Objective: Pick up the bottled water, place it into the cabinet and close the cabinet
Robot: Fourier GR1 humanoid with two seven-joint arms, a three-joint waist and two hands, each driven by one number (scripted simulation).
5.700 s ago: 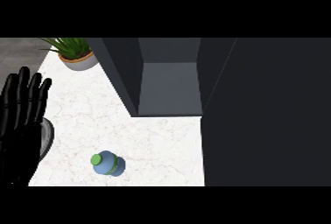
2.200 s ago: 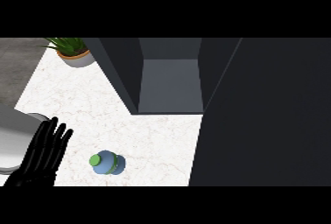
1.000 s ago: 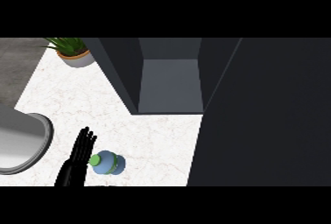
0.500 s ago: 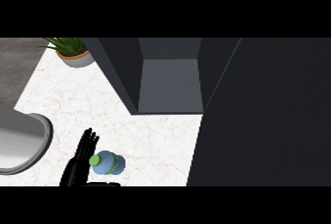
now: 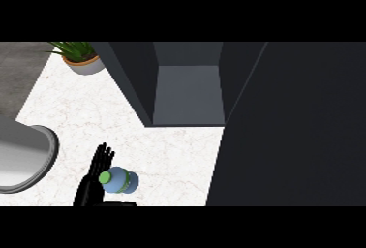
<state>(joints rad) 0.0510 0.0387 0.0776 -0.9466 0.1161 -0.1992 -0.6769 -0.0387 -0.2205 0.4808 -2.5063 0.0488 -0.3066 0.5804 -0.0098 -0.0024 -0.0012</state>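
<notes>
Here the left hand (image 5: 91, 181), fingers straight, touches the bottled water (image 5: 118, 180).

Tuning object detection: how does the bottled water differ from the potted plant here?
The bottled water is blue with a green cap, at the counter's near edge, beside the left robot hand. The potted plant has green leaves in a pale pot, at the far corner, away from the hand. Both stand on the white counter.

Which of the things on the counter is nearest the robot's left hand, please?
The bottled water, blue with a green cap, stands right beside the left hand; the potted plant sits far off at the counter's back corner.
</notes>
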